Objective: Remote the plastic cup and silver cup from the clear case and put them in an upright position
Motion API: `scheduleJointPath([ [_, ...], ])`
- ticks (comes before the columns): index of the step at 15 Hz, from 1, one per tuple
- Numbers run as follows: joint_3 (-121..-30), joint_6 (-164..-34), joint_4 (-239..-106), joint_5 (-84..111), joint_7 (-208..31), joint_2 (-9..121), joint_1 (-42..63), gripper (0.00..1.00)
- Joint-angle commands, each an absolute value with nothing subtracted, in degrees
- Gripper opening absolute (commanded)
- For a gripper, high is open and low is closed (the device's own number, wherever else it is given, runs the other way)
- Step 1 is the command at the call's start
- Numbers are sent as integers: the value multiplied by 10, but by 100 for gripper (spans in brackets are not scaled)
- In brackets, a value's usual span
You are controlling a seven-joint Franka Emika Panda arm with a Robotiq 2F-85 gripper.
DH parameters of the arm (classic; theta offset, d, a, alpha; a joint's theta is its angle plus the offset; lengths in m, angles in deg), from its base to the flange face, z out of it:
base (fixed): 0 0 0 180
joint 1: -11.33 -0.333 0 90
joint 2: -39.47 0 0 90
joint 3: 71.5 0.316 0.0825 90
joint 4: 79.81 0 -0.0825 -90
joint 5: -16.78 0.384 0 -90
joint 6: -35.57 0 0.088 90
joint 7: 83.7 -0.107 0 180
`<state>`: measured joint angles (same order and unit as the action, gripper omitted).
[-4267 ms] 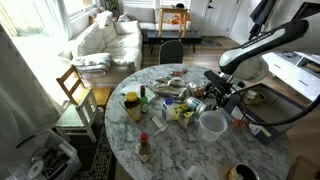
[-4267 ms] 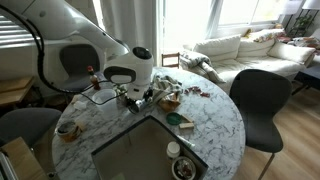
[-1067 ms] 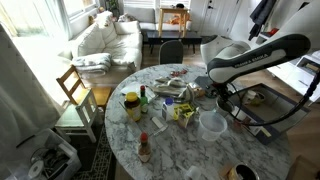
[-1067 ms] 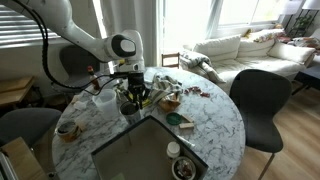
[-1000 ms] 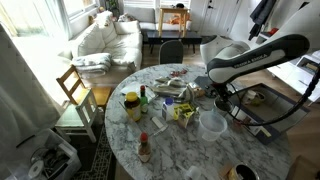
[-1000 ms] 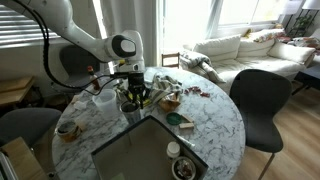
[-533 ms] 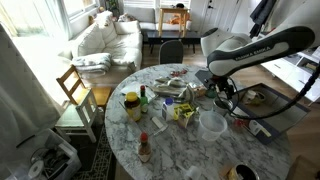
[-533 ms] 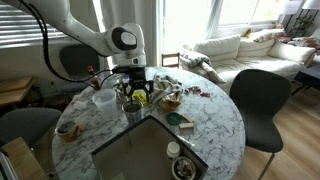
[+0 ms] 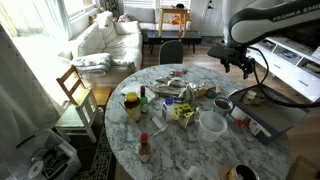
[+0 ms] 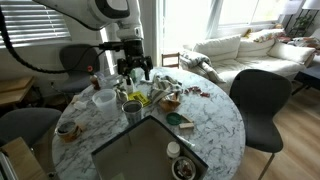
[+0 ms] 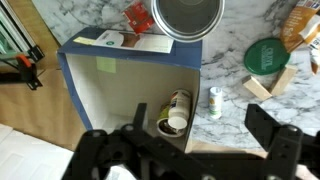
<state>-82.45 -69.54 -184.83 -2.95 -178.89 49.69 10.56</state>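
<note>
The claw (image 11: 190, 146) is hanging high above the desk (image 9: 185, 155), jaws standing wide apart and gripping nothing. Directly below, the blue-sided open box (image 11: 120, 100) is filling the wrist view. Past its edge the silver cup (image 11: 187, 15) is standing upright, rim up. Nearby, the clear case (image 9: 201, 124) is sitting; whether a plastic cup is lying inside I cannot tell.

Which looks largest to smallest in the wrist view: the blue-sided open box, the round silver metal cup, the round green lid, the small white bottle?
1. blue-sided open box
2. round silver metal cup, cropped, nearer the camera, so unsure against the lid
3. round green lid
4. small white bottle
</note>
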Motion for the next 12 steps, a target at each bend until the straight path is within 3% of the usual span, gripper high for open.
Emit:
scheduleJointPath([
  [1,-806,-709,-1898,-16,-1668,411,131,100],
  [12,-810,-748,-1916,138,-1298,313,173,100],
])
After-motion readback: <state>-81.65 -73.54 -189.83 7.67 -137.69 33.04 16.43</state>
